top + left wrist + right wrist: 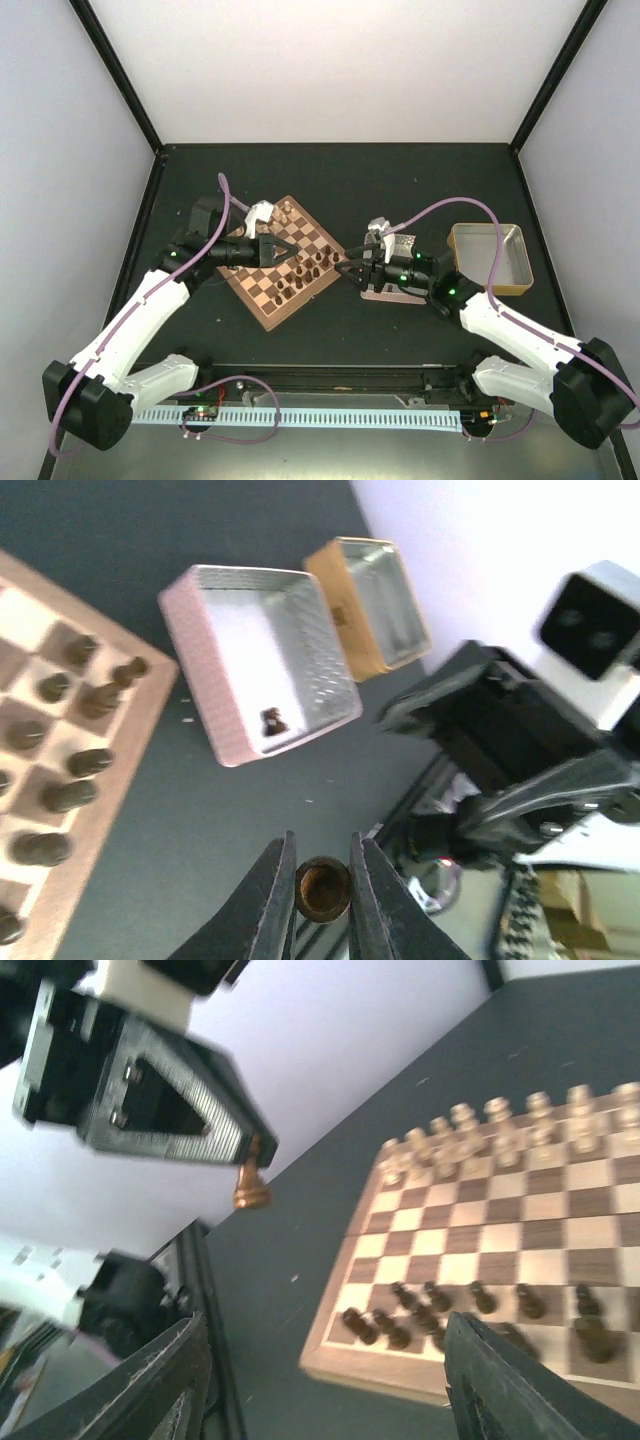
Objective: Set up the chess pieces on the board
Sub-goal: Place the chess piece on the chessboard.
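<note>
One fixed high camera, two on the wrists.
The top external view looks down from above and behind the arm bases over the worktop [350, 180]. The left wrist view looks closely along the left gripper [322, 865] past a corner of the board [130, 745]; the right wrist view looks low across the board from the opposite side. All three share the board; the right wrist view also catches the left gripper with its chess piece [250, 1185].
</note>
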`<state>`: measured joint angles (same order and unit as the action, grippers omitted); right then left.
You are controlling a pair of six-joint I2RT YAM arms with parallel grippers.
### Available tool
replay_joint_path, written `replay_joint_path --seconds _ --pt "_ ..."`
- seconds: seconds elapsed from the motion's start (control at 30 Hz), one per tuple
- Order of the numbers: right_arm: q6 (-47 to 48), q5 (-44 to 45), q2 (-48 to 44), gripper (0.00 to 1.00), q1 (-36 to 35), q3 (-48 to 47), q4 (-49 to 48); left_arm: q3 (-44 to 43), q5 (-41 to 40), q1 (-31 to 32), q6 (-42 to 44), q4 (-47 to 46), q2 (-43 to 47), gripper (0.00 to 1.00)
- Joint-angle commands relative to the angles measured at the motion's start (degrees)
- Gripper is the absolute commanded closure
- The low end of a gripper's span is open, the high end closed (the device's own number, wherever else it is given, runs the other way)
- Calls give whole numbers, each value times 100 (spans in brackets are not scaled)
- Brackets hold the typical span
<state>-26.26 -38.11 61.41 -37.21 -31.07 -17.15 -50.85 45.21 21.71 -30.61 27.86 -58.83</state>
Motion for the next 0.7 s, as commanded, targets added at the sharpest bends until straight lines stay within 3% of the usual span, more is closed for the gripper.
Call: replay_joint_path --seconds 0.0,0.1,0.17,0.4,0.67 --pt "-184 1581 -325 35 6 90 157 45 -1719 -62 221 782 222 98" --pt "-162 1974 -405 35 7 141 257 358 -3634 -1 265 1059 505 98" --pt "-179 2079 -394 35 4 154 282 652 -4297 36 197 1029 616 99" --pt "-232 2348 -251 35 5 120 341 1290 -5289 553 -319 870 475 98" --pt "-216 2539 -164 35 7 92 455 1843 -5003 796 -345 -42 -18 98"
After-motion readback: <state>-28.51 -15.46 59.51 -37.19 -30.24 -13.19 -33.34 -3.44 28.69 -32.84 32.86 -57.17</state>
